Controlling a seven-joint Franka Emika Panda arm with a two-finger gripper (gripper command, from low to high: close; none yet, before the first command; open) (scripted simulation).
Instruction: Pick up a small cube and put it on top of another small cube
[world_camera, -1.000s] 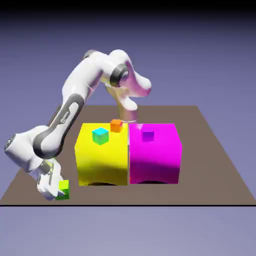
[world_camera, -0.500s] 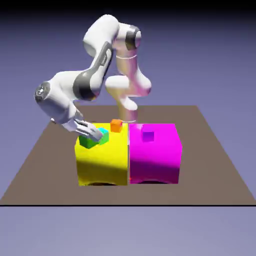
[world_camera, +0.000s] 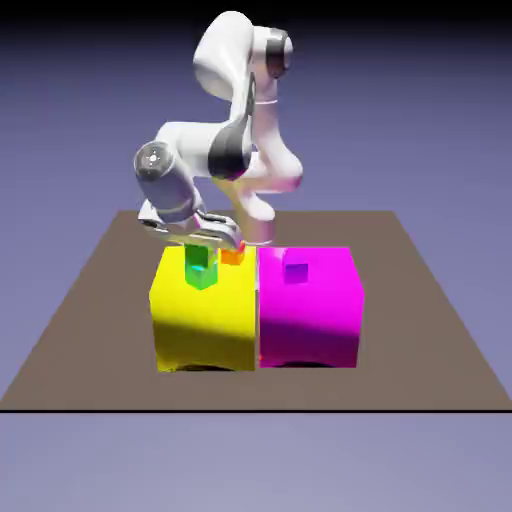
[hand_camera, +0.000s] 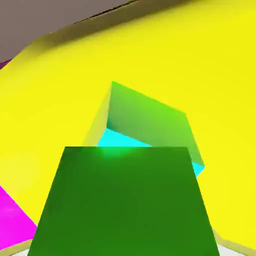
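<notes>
Rendered simulation workspace, flat brown rectangular table (world_camera: 420, 330) with sharp edges, plain blue-violet gradient backdrop (world_camera: 430, 110), white articulated robot arm (world_camera: 235, 130) at the table's far edge, uniformly coloured large yellow block (world_camera: 200, 320) and large magenta block (world_camera: 310, 310), untextured surfaces.

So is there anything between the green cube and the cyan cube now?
Nothing visible. In the exterior view the green cube stands directly on the cyan cube, on the yellow block. The orange cube sits apart, toward that view's right. The gripper is right above the stack.
</notes>
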